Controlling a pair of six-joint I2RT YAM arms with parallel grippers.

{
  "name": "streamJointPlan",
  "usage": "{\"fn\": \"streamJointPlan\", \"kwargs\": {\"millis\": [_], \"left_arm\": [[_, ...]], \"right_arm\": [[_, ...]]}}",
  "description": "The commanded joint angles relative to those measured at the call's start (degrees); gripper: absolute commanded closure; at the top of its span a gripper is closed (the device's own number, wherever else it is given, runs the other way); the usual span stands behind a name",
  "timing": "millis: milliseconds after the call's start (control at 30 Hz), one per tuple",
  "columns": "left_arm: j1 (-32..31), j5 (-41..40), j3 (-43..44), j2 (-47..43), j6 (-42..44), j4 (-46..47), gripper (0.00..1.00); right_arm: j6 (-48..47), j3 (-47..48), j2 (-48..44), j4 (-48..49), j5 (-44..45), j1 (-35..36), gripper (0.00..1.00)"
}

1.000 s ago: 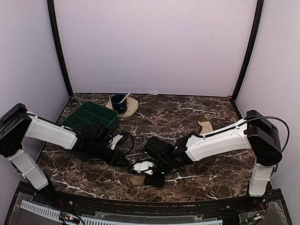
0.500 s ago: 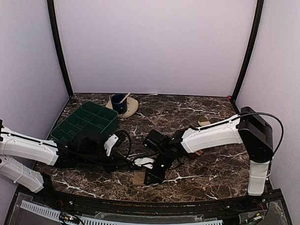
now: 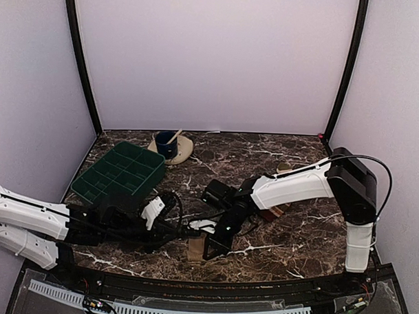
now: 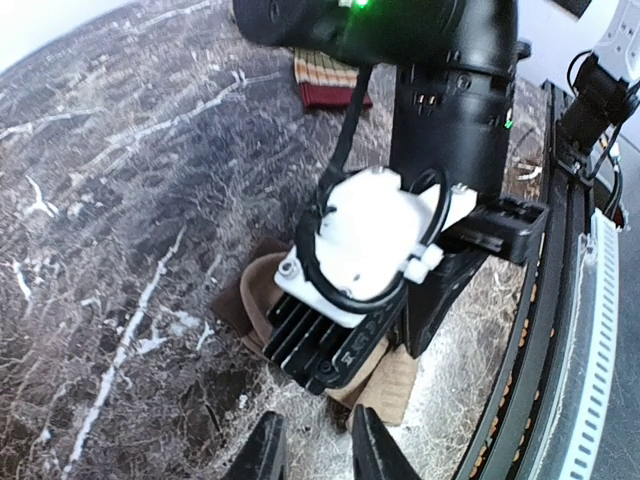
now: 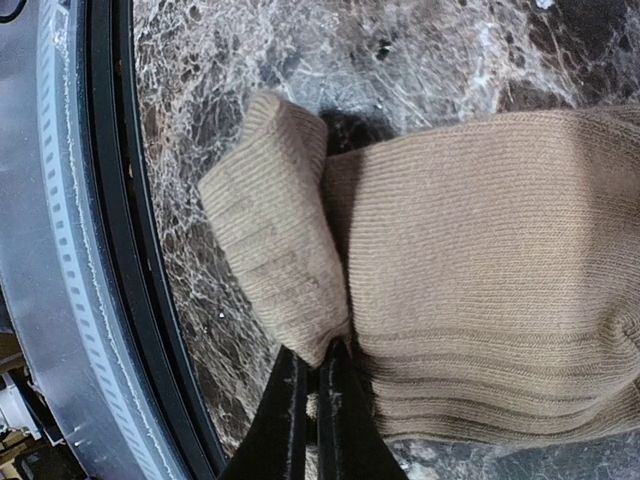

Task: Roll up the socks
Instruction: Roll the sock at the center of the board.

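On the marble table the green tray sits upper left and the plain tan sock lower centre, while the striped sock shows at the left wrist view's top. The right gripper is clamped on the tan sock's fold. The left gripper has its fingers slightly apart, empty.

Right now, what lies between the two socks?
The right gripper, shut on the tan sock, stands between it and the striped sock; the left wrist view shows this.

Cup behind tray; sock nearer, rightward.
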Motion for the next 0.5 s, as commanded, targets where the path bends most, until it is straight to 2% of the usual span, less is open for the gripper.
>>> {"fn": "streamJointPlan", "kwargs": {"millis": [0,233,467], "left_arm": [[-0.8,-2.6,-2.5,-4.8,0.4,-0.1,0.76],[-3.7,4.1,0.3,0.4,4.2,-1.8,0.78],[-7.4,3.5,5.0,8.8,8.0,-3.3,0.73]], "right_arm": [[0.3,1.3,2.0,-1.2,-0.5,-0.7,1.00],[0.3,2.3,3.2,-1.9,-2.1,-1.5,1.00],[0.4,2.8,3.6,-2.3,-3.2,-1.7,1.00]]}}
